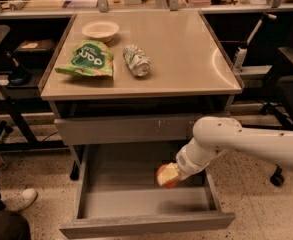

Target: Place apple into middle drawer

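The middle drawer point(146, 224) is pulled out below the table, a wide grey tray with low side walls and a plain front. My gripper point(170, 174) reaches in from the right on a white arm and is shut on the apple point(165, 177), red-orange. The apple hangs inside the drawer's right half, just above the tray floor. I cannot tell whether it touches the floor.
On the tabletop point(186, 59) lie a silver-green drink can point(136, 60), a green chip bag point(86, 59) and a white bowl point(100, 30). A grey drawer front point(126, 129) is closed above the open one. A person's shoe point(17, 200) is at the left. An office chair point(291, 74) stands at the right.
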Robot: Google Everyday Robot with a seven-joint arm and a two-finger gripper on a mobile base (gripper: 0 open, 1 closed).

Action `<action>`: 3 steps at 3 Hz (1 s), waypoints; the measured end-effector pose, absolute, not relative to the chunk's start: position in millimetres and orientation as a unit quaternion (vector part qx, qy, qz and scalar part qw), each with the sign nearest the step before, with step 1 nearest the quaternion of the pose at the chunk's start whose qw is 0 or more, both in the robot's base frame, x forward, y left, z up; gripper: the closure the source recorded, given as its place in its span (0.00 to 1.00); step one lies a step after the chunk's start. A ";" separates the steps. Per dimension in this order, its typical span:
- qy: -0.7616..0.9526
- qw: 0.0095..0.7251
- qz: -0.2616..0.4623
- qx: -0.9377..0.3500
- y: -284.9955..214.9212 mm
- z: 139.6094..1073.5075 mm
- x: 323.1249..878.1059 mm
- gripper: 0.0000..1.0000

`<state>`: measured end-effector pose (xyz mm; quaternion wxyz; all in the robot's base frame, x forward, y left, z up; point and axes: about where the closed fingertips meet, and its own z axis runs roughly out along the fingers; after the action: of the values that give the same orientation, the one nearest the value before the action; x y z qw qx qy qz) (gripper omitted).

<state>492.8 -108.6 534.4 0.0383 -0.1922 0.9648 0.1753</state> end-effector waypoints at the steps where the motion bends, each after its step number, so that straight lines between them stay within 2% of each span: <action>1: 0.965 0.038 0.175 -0.192 -108.5 534.3 492.8 1.00; 3: 0.963 0.046 0.232 -0.131 -62.2 459.8 503.1 1.00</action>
<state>503.1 -62.2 459.8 0.0464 -0.1314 0.9627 0.2318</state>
